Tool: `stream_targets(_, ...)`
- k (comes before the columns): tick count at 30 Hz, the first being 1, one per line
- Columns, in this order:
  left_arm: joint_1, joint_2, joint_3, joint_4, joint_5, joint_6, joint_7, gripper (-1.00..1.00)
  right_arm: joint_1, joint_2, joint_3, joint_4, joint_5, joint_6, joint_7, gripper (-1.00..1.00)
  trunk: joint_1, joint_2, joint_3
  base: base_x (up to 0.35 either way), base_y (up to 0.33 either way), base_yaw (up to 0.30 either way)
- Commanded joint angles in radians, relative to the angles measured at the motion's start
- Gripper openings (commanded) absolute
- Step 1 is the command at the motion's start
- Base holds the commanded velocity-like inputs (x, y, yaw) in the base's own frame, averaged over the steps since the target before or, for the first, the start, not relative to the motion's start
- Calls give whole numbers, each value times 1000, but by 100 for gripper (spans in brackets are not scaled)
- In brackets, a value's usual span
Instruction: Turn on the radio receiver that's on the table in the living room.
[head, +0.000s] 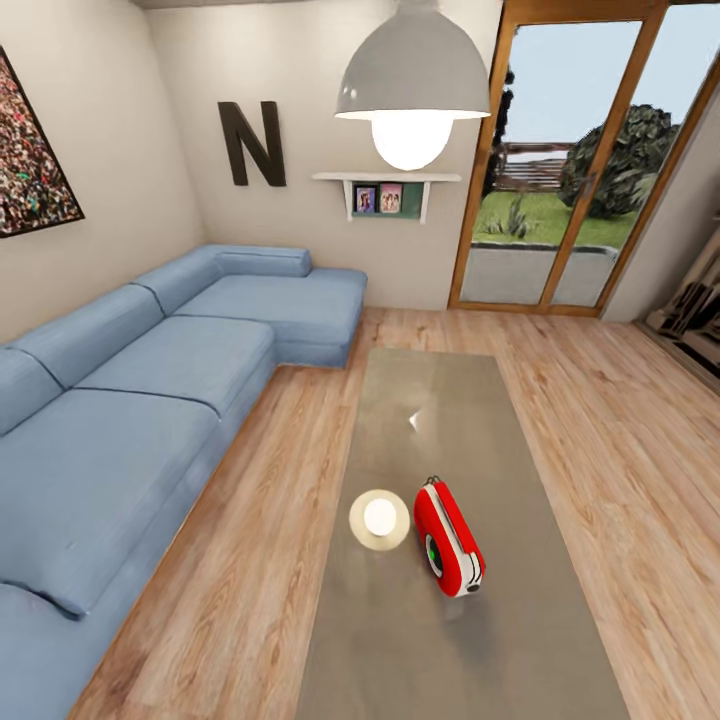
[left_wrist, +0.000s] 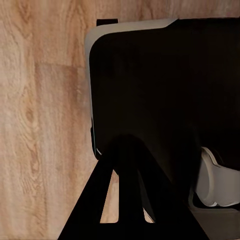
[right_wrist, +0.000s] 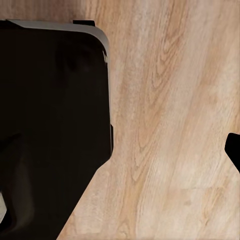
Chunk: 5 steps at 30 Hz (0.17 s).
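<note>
Radio receiver (head: 449, 539), small rounded red body with white edge band, lies on long low glossy grey-brown table (head: 520, 640), just beside pale round disc (head: 379, 519), nearer blue L-shaped sofa (head: 130, 400) than glass doors. Light wood plank floor (head: 640, 440) surrounds table. Wrist views: dark robot body over floor; cannot tell jaw state of either gripper.

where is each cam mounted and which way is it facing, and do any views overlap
Head view: high on the robot, facing forward and down at the small red radio on the long glossy grey-brown table; none of its body shows here.
Left wrist view: on the left arm, facing down at the light wood plank floor, with dark robot parts.
Right wrist view: the same, mirrored.
Shared: the floor.
</note>
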Motion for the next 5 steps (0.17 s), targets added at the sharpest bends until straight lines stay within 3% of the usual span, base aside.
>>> stream_targets(1,0,0,0,0,0,0,0,-100,0,0,0,0,0,0,0,100,0,0,0,0,0,0)
stream_targets(5,0,0,0,0,1,0,0,-100,0,1,0,0,1,0,0,100,0,0,0,0,0,0)
